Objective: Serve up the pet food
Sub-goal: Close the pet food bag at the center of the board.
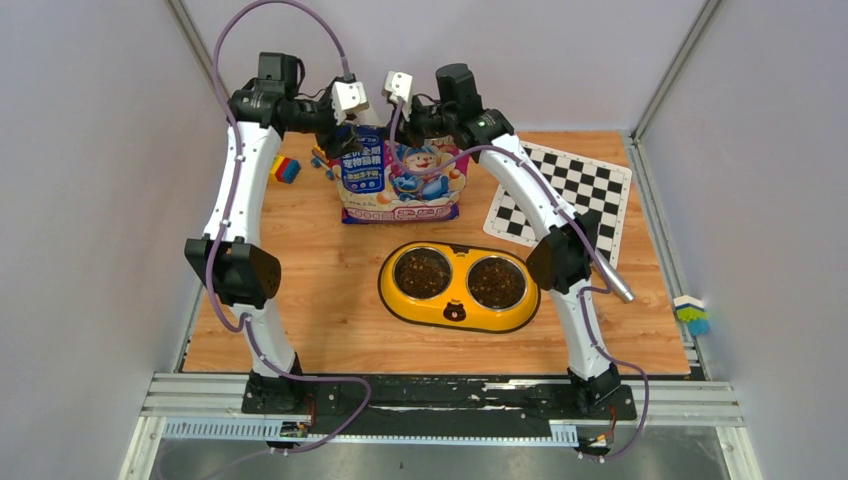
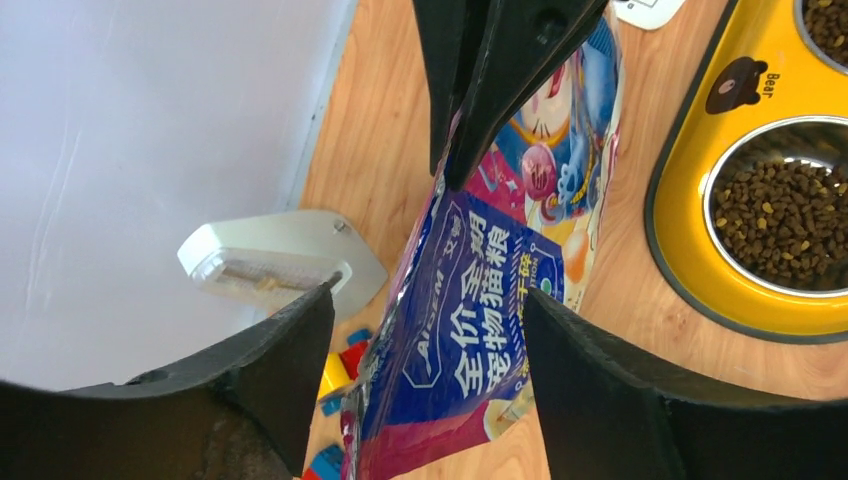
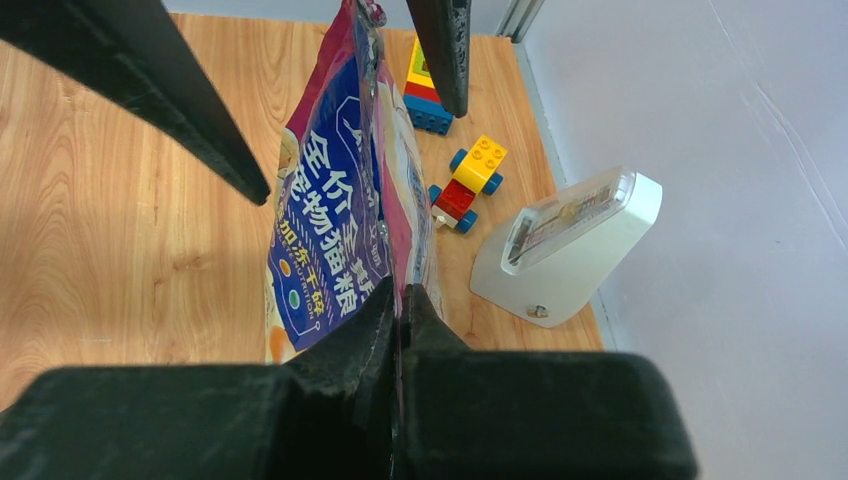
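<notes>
- Left wrist view: we see the left gripper [image 2: 428, 295] standing wide open, one finger on each side of the top edge of the bag [image 2: 470, 345]. There is a clear gap on one side, and we cannot tell whether the other finger touches the foil.
- Further along that same edge, the right gripper [image 2: 452, 170] is pinched tight on the bag.
- To the right lies the yellow feeder [image 2: 690, 240] on the wooden table [image 2: 380, 120]. The kibble [image 2: 775, 220] sits in its steel bowl, and a second bowl with kibble shows at the top corner.
- Some toy bricks [image 2: 338, 372] lie beside the bag, near the wall.
- Right wrist view: we look down the right gripper's closed fingers, which clamp the bag's top seam with no gap between them.
- The two fingers of the left gripper hang well apart, one on each side of the bag, holding nothing.
- Top view: the bag stands upright at the far middle of the table, with both grippers at its top edge.
- The feeder lies nearer the arm bases, apart from the bag, and both its bowls hold kibble.
- A checkerboard [image 1: 560, 190] lies flat at the far right.
</notes>
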Motion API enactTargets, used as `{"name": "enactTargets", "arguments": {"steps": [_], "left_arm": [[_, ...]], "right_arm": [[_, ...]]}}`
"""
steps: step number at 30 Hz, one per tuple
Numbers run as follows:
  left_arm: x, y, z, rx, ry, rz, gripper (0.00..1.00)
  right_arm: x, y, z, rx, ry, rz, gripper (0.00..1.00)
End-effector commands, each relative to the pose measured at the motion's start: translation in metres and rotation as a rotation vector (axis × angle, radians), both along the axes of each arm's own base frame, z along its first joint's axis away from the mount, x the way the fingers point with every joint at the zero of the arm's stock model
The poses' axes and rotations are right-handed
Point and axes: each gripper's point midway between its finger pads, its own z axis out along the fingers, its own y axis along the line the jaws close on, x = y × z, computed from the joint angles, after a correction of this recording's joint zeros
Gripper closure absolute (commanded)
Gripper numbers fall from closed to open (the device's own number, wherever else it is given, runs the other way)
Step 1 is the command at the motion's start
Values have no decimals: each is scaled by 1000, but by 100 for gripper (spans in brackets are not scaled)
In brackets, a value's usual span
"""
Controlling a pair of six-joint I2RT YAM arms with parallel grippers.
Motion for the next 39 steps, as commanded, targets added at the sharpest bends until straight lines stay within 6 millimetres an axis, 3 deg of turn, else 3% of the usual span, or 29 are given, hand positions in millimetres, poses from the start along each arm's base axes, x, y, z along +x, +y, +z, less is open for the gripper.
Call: {"name": "enactTargets", "arguments": {"steps": [1,2,4,7,14,23,27,29,39], "left_arm": [[3,7,5,46,-34,12,27],[3,6,4,45,-31,13,38],[4,6,2,42,-25,18,50],[6,8,1,45,-19,31,61],[7,9,1,40,-8,52,99],[9,3,18,-39,-29,91,100],[4,0,23,-69,-21,82,100],[2,-2,24,-79,-18,75,100],[-5,-9,27,-125,-30,52,100]], "right_arm": [[-14,-15,84,99,-166,22,100],[-14,-15,83,97,-164,23,100],[-15,-16,84,96,-168,25,100],[-15,-16,84,93,-173,25,100],[-17,-16,86,87,-193,26,100],[-19,-10,90,77,-237,28,99],[-25,-1,89,70,-264,49,63],[-28,3,90,68,-280,60,52],[-44,27,78,68,-280,146,43]]}}
